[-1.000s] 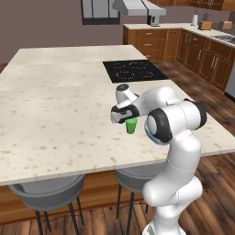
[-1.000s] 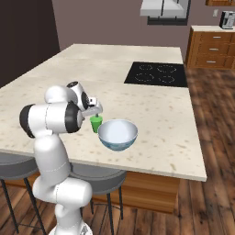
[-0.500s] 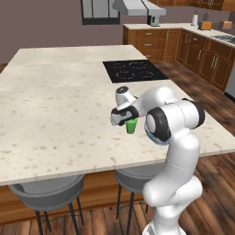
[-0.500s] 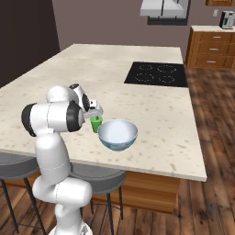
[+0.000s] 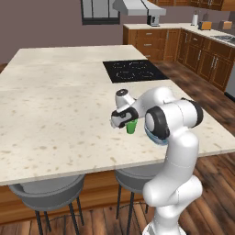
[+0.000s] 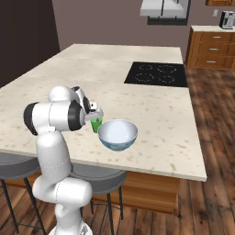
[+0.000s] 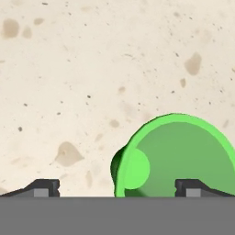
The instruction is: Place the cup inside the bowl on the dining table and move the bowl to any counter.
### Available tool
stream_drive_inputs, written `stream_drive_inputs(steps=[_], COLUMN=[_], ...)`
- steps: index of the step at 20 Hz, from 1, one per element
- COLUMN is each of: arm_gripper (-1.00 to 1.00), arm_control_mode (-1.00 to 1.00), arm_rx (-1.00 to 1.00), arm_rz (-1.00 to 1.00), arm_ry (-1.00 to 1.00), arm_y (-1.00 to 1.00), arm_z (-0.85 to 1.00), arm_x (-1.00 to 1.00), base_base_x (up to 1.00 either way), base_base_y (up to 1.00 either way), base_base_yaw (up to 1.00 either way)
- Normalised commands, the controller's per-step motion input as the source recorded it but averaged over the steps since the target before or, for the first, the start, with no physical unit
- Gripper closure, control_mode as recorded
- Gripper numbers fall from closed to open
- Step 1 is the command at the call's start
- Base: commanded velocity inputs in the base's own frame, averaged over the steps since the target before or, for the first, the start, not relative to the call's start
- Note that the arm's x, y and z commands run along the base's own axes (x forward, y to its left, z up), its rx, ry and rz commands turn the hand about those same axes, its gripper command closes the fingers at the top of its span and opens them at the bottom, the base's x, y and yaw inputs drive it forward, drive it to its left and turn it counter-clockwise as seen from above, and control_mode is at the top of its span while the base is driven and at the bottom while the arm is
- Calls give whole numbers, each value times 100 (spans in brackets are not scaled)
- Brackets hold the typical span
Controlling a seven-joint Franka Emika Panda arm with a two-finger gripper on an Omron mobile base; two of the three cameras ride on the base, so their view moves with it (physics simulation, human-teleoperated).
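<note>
The cup point(image 7: 176, 156) stands on the dining table point(image 5: 55, 114) near its front edge, just left of the bowl point(image 6: 118, 134); wide bare stone lies beyond. The gripper point(image 7: 117, 187) hangs above the cup, fingers spread (one tip over the rim), holding nothing; cup's base is hidden in the hand view.

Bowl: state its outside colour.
Pale blue, patterned, on the bowl; clearest in the right base view.

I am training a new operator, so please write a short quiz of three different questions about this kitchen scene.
1. True or false: the cup lies inside the bowl.
2. What stands directly above the cup? A) pincer B) faucet C) stool
3. Fill in: the bowl rests on the dining ____.

Key: 1 false, it stands upright beside the bowl; 2 A; 3 table.
</note>
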Motion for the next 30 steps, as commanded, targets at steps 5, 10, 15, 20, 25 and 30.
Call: stream_drive_inputs(steps=[5, 10, 15, 20, 25, 30], arm_gripper=[-100, -100, -100, 100, 100, 100], arm_control_mode=[-100, -100, -100, -100, -100, -100], arm_rx=[0, 0, 0, 0, 0, 0], arm_rz=[0, 0, 0, 0, 0, 0], arm_ry=[1, 0, 0, 0, 0, 0], arm_y=[3, 0, 0, 0, 0, 0], arm_z=[-8, 0, 0, 0, 0, 0], arm_x=[0, 0, 0, 0, 0, 0], base_base_x=[0, 0, 0, 0, 0, 0], base_base_y=[0, 0, 0, 0, 0, 0], base_base_yaw=[0, 0, 0, 0, 0, 0])
